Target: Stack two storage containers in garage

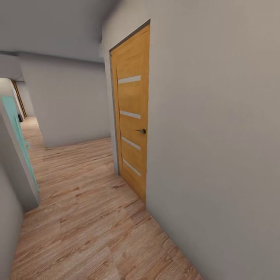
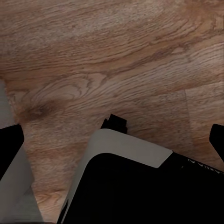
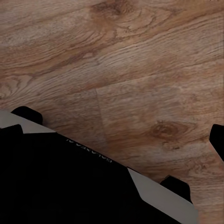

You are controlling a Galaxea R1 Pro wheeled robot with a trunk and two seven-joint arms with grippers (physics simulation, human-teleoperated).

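Left end effector (image 2: 112, 140) hangs above the wood-plank floor (image 2: 112, 56), its two dark fingertips (image 2: 10, 144) showing at opposite edges of the left wrist view, spread wide apart with nothing between them. Just below it sits the robot's base (image 2: 126, 182), a glossy black block with a pale grey chamfered rim and a small black knob jutting from its corner. On the other side the right end effector (image 3: 114, 137) stands equally wide, one black tip at each edge of its view, empty too, over the same black-and-grey base (image 3: 70, 182) with rounded black nubs at its corners. The planks under both are warm brown with strong swirling grain and a dark knot or two. Looking ahead from the head camera, the floor (image 1: 89, 217) runs down a narrow hallway between smooth, matte grey-beige walls (image 1: 217, 136). Set in the right-hand wall is a honey-coloured wooden door (image 1: 133, 116), shut, with four slanted frosted glass slats and a small dark lever handle (image 1: 141, 131). Across from it, at the left, a teal panel (image 1: 19, 136) leans out from behind a wall edge. Farther along, the corridor bends left past a blank wall toward a brightly lit opening. Neither orange-red storage container can be seen anywhere along this stretch.
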